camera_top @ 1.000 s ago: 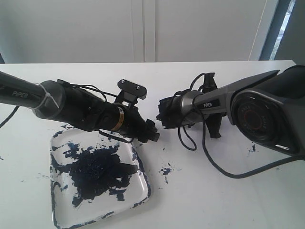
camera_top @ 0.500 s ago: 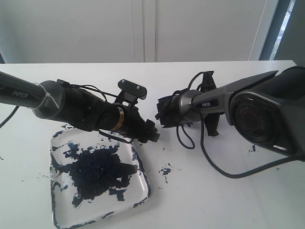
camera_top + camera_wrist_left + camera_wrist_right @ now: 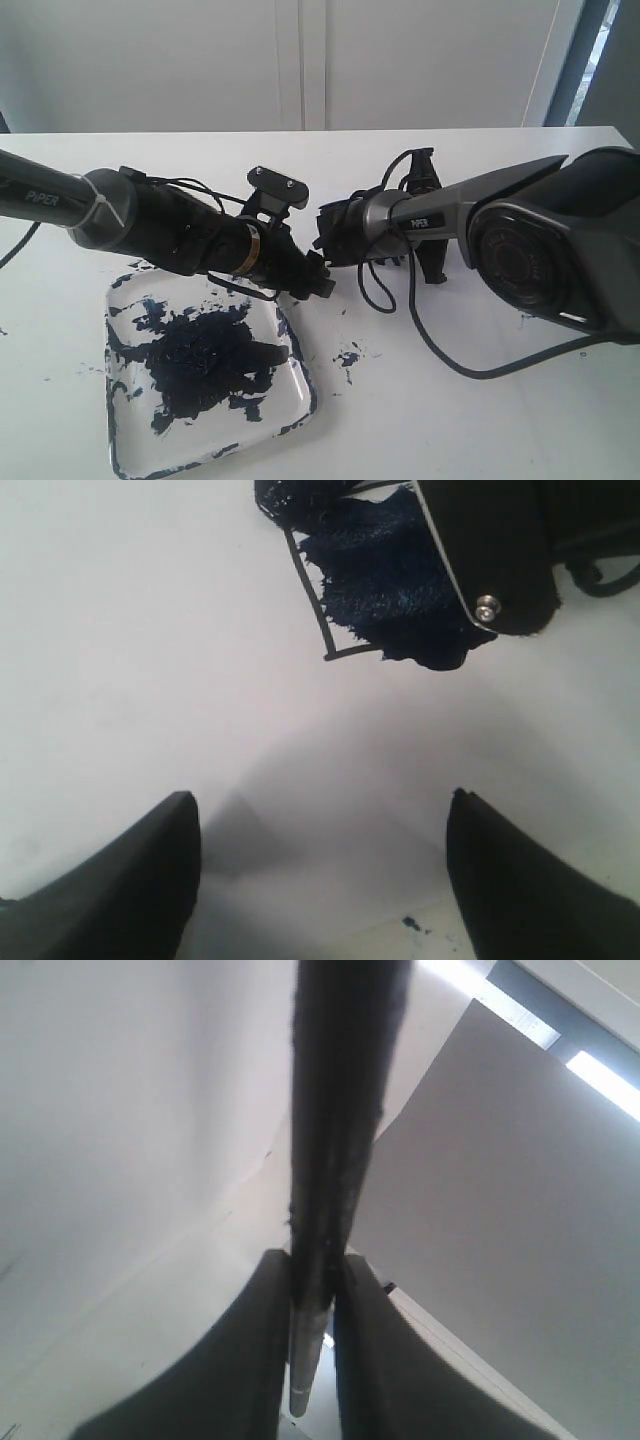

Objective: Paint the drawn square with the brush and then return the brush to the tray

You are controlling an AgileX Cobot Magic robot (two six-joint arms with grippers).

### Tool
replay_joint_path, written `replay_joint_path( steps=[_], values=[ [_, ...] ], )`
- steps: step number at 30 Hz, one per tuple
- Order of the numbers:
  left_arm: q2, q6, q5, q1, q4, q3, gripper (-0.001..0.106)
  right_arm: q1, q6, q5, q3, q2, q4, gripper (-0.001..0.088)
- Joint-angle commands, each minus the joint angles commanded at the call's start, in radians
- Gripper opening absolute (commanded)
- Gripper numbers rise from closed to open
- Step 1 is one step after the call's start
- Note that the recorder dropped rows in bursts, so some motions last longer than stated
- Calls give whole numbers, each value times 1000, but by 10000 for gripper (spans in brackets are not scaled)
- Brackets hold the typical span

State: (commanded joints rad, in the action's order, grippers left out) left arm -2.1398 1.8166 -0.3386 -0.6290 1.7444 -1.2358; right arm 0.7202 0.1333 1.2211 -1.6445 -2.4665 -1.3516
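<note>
The right pincer [image 3: 318, 1285] is clamped on the brush [image 3: 340, 1110], which looks light, thin and stiff, best held by its handle; the left pincer [image 3: 322, 798] is apart.

My two arms crowd the middle of the bench [image 3: 480, 430]. The left claw [image 3: 318, 282] and right claw [image 3: 326, 240] sit just beside each other, and I see no way through between them. The right claw, clamped on the brush [image 3: 335, 1110], hangs over one side of the drawn square [image 3: 380, 580]. The rest of the square lies uncovered ahead of the left claw, whose fingers [image 3: 130, 890] stand wide apart over bare white surface. The left arm [image 3: 150, 225] overhangs the tray's [image 3: 308, 398] far edge, while its near side lies uncovered. A black cable [image 3: 450, 360] loops across the bench below the right arm [image 3: 450, 210]. The far strip of bench behind both arms is open.
</note>
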Motion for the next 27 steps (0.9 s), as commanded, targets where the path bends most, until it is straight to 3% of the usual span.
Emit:
replay_joint_path(
  steps=[17,27],
  values=[
    [0,2,47,0,0,0,722,20,-26,0,0,0,104,0],
    [0,4,55,0,0,0,722,62,-45,0,0,19,180,0]
  ],
)
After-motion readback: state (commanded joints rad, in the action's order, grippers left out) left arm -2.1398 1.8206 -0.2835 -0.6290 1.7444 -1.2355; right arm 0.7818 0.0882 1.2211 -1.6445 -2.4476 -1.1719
